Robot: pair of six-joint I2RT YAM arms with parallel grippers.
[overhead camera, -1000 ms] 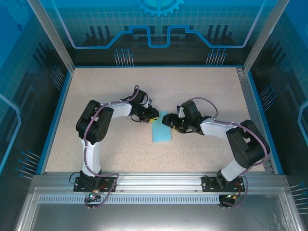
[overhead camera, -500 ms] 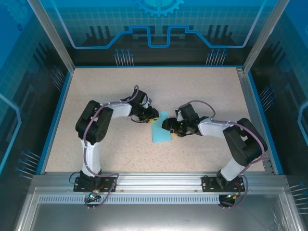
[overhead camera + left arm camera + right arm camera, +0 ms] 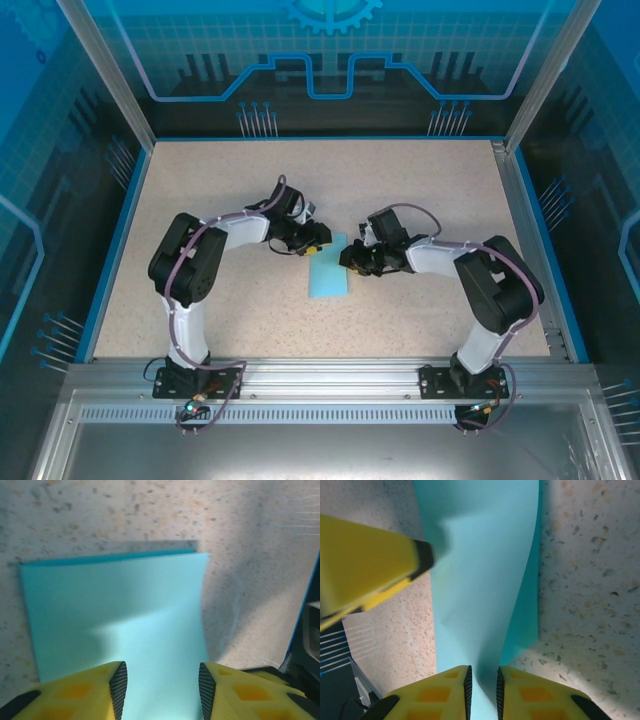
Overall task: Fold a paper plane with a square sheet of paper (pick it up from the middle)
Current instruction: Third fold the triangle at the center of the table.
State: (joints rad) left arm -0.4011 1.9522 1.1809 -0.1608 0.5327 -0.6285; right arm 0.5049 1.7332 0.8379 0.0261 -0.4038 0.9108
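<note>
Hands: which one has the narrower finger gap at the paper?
The right hand: its fingers nearly meet around the paper; on the left hand they stand wide apart.

The square sheet of paper (image 3: 328, 272) is light cyan, plain and unmarked. It is folded over on itself into a narrow two-layer rectangle, with a darker lower layer showing along one edge. It lies near the middle of the surface (image 3: 220, 190). The upper layer is buckled, with one edge lifted off the surface.

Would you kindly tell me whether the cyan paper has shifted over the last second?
Yes: the cyan paper has slid slightly left, toward the table's left blue rim.
</note>
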